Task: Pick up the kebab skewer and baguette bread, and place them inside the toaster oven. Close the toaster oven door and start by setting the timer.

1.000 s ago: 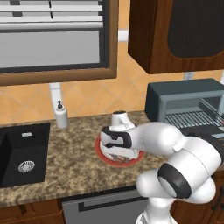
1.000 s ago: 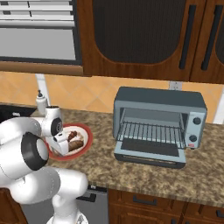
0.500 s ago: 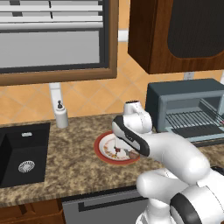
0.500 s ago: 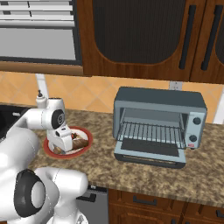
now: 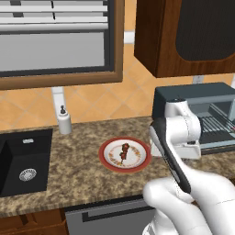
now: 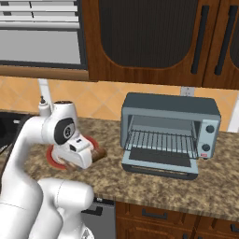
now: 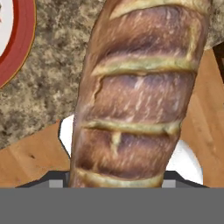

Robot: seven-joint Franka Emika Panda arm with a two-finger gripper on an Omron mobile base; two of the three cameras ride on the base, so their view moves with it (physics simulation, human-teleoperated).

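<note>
Granite counter point(image 6: 154, 186) below; my gripper point(image 6: 86, 156) pinches the baguette bread point(image 7: 140, 92). I'd carry it level, feed it endwise onto the toaster oven point(image 6: 170, 133) rack.

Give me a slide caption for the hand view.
Baguette bread held in the claw above the granite counter.

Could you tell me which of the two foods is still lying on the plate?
The kebab skewer, a stick of dark chunks; the baguette bread is in the gripper.
</note>
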